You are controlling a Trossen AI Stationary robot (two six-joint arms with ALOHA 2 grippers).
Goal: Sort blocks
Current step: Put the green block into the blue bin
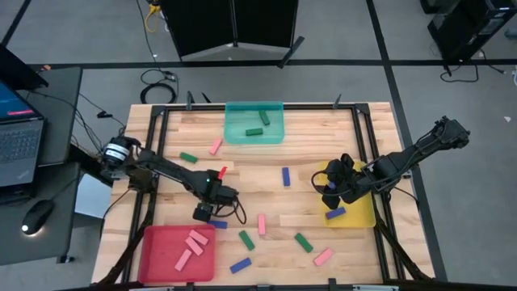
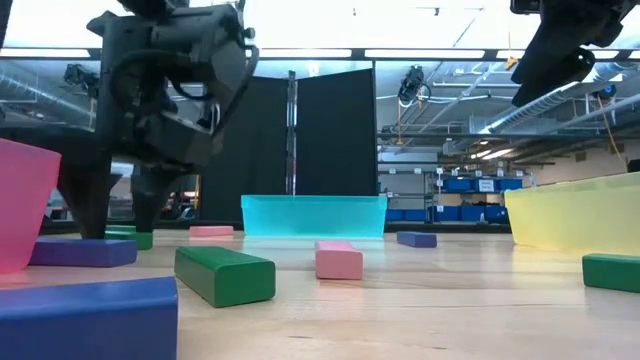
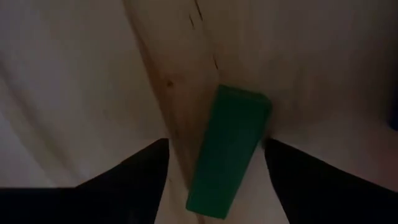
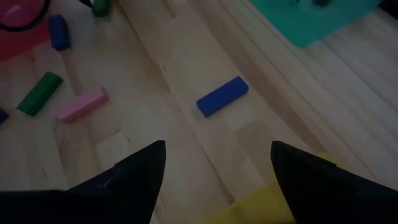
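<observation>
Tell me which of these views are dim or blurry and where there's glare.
Left wrist view: very dark and soft, only the green block between the left claw fingers reads clearly. Right wrist view: dim, edges vignetted, but the blue block is sharp. Low view: bright ceiling lights blow out the top; the nearest blue block is out of focus. High view: evenly lit, no glare.

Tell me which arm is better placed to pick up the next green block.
The left. Its gripper is down at the table with open fingers straddling a green block. The right gripper is open, empty, raised by the yellow tray.
</observation>
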